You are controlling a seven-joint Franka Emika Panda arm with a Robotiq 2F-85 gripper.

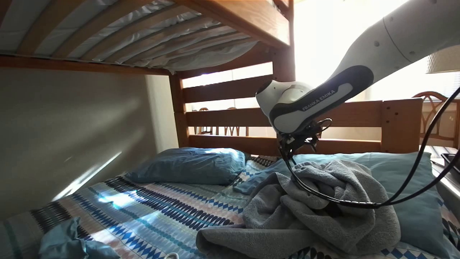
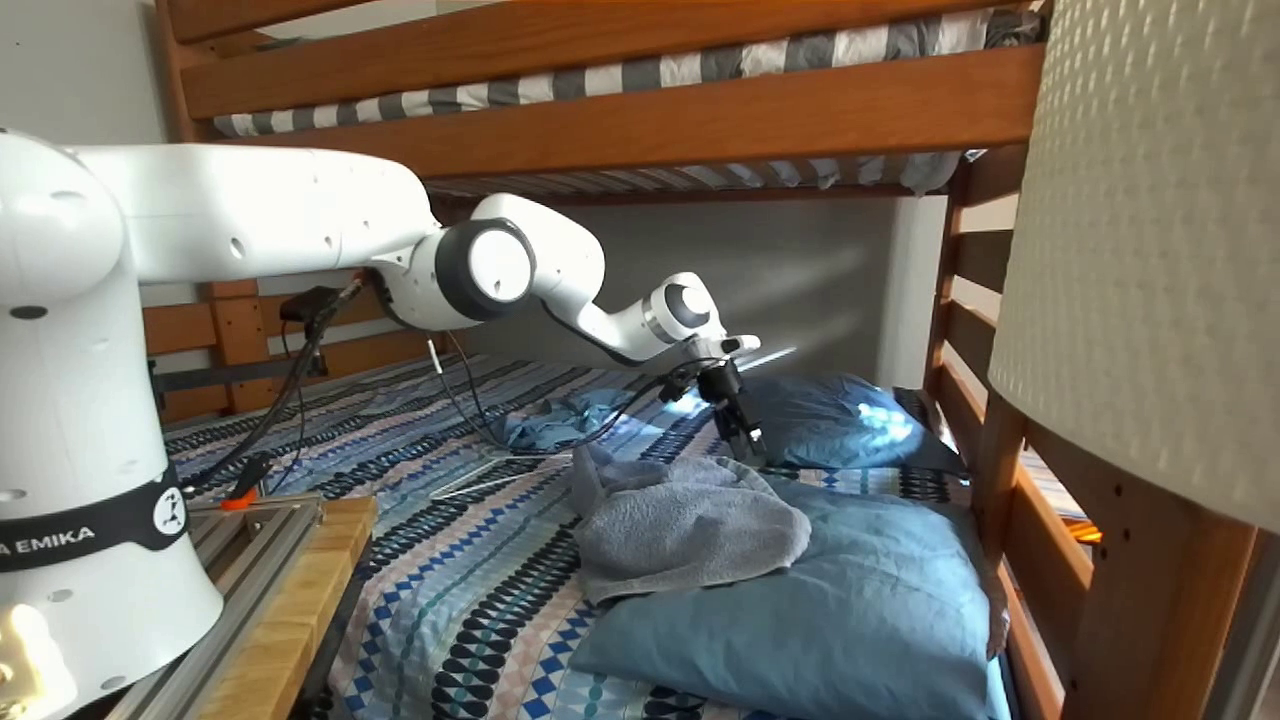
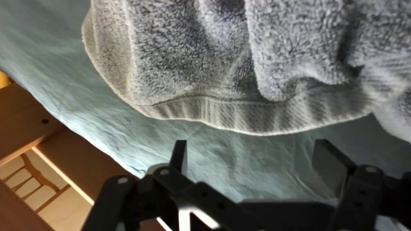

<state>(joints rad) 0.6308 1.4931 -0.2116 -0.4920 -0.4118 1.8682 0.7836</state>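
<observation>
My gripper (image 3: 252,154) is open in the wrist view, with nothing between its two black fingers. A crumpled grey towel (image 3: 192,61) lies just beyond the fingertips, its hemmed edge apart from them. A blue-green pillow (image 3: 80,93) is under the towel and behind the fingers. In both exterior views the towel (image 1: 337,216) (image 2: 690,525) lies heaped partly on this pillow (image 1: 417,205) (image 2: 840,630). The gripper (image 2: 748,445) points down at the towel's far side in an exterior view. In an exterior view the fingertips (image 1: 291,158) are partly hidden behind the towel and cables.
A second blue pillow (image 1: 194,165) (image 2: 850,425) lies by the wall. A crumpled blue cloth (image 1: 72,242) (image 2: 565,418) lies on the patterned bedsheet (image 1: 154,216). The upper bunk (image 1: 107,32) hangs above. Wooden rails (image 1: 352,115) stand behind the pillows. A lampshade (image 2: 1150,250) is near the camera.
</observation>
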